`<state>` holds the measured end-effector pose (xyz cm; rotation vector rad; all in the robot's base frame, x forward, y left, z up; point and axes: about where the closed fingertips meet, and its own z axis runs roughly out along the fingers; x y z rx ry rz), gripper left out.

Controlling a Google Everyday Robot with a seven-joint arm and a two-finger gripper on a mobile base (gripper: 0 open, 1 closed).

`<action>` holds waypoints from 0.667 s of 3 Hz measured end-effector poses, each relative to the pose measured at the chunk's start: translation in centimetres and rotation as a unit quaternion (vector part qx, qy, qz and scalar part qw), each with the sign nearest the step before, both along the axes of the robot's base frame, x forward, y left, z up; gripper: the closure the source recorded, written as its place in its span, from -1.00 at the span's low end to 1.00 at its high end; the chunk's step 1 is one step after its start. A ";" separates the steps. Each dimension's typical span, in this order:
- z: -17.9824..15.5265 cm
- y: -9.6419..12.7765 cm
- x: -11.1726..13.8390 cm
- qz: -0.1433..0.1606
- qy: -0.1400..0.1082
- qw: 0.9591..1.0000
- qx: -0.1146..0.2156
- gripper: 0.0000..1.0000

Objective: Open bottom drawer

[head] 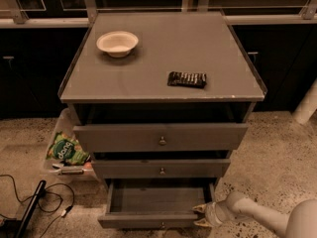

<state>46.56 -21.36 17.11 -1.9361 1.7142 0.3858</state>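
The bottom drawer (pixel 151 219) of the grey cabinet is pulled out, showing its shallow empty grey box; its slim front panel sits at the bottom edge of the view. My gripper (pixel 202 216) is at the drawer's right front corner, with pale fingers (pixel 200 209) pointing left against the front panel's right end. The white arm (pixel 267 217) comes in from the lower right. The mid-sized drawer (pixel 161 168) and the tallest top drawer (pixel 161 137), each with a brass knob, stand slightly out above it.
On the cabinet top (pixel 148 68) sit a white bowl (pixel 117 43) and a dark snack bar (pixel 186 79). A clear bin with a green chip bag (pixel 67 149) stands on the floor at left. Black cables (pixel 34 202) lie at lower left.
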 end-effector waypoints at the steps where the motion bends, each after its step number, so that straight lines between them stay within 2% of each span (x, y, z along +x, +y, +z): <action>1: 0.0 0.0 0.0 0.000 0.000 1.000 0.000 0.77; 2: -0.8 -0.3 -2.0 0.004 0.009 1.000 0.003 1.00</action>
